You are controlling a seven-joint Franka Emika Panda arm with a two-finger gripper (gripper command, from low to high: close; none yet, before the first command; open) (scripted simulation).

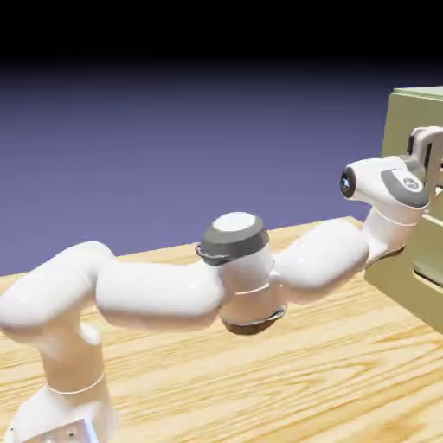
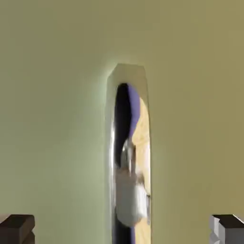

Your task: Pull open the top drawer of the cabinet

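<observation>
Gripper [image 2: 124,228] spread wide, nothing held — handle [image 2: 127,143] centred between the fingertips against the top drawer [image 2: 52,119]. Approach step; closing on the handle is needed next, then a pull.

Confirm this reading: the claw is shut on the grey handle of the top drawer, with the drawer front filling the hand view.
Not quite. The claw is open, not shut: in the hand view its two fingertips stand wide apart at the bottom corners, with the grey handle between them, untouched. The rest holds: the top drawer front fills that view.
</observation>
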